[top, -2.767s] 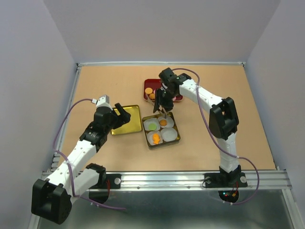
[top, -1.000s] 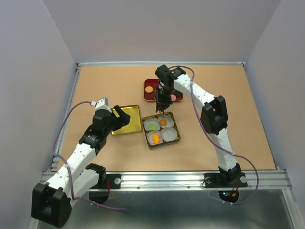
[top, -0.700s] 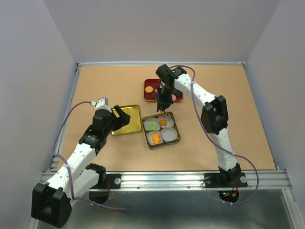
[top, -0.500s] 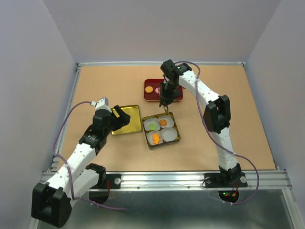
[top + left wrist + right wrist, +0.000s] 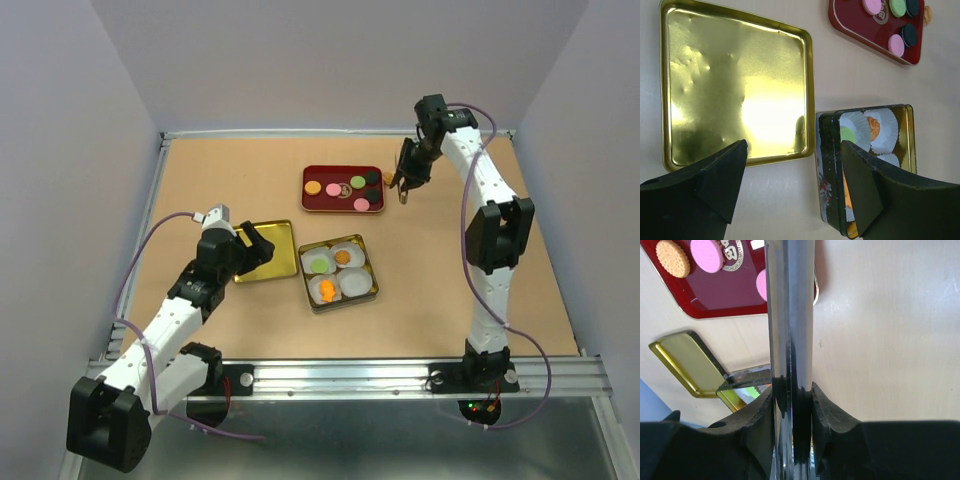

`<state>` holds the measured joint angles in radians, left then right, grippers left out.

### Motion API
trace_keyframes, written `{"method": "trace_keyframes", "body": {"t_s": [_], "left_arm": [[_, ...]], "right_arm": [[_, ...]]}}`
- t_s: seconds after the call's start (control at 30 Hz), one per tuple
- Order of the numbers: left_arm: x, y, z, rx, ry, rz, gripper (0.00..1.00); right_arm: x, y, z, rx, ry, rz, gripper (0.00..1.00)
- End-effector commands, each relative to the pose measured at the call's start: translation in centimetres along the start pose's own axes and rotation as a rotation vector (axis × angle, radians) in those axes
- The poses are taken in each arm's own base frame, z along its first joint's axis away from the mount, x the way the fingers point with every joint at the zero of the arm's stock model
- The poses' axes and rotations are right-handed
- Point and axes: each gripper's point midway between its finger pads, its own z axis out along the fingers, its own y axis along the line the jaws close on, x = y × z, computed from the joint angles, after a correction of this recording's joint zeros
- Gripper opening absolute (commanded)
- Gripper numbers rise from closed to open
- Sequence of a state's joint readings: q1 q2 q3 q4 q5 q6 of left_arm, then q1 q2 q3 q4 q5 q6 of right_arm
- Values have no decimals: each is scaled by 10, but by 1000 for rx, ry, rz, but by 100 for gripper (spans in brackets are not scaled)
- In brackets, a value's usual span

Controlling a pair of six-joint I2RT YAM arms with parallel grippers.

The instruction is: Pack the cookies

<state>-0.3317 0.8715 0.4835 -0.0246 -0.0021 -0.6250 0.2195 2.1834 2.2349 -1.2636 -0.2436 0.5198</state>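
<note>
Because the cookies (image 5: 333,189) are thin, stiff little discs, light and probably brittle, they would best be nipped gently by the edge rather than squeezed. They lie flat in the tray (image 5: 322,203), just beside the tongs (image 5: 790,315) and out ahead of the right jaws. The right gripper (image 5: 792,400) is clamped on the tongs, whose blades lie pressed together. One orange disc shows just outside the tray's end nearest them, and it cannot be told whether the tips hold it. The left gripper (image 5: 792,185) hangs with jaws wide apart and empty, the lid (image 5: 735,85) ahead of one jaw and the tin (image 5: 827,165) by the other. The tray's rim, close neighbours and the frilled cups (image 5: 890,135) could hinder.
</note>
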Motion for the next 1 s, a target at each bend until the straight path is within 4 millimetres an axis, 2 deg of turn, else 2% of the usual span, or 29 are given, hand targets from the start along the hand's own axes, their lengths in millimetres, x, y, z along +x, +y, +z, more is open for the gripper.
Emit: {"method": "trace_keyframes", "body": {"t_s": [0.0, 0.1, 0.17, 0.33, 0.57, 0.73, 0.97], "left_arm": [[-5, -8, 0, 45, -15, 12, 86], [-4, -8, 0, 46, -16, 7, 86], [-4, -7, 0, 41, -18, 4, 86], [-3, -6, 1, 37, -15, 5, 86], [-3, -6, 1, 38, -18, 5, 86], [-1, -4, 3, 34, -12, 7, 86], [-2, -6, 1, 40, -14, 7, 86]], "right_arm": [[4, 9, -5, -61, 3, -12, 35], [-8, 4, -8, -113, 1, 39, 39], [-12, 9, -11, -175, 14, 57, 42], [-23, 8, -12, -238, 15, 93, 43], [-23, -2, -8, -205, 12, 100, 43], [-10, -9, 3, -204, 65, 106, 43], [-11, -19, 9, -156, 47, 103, 45]]}}
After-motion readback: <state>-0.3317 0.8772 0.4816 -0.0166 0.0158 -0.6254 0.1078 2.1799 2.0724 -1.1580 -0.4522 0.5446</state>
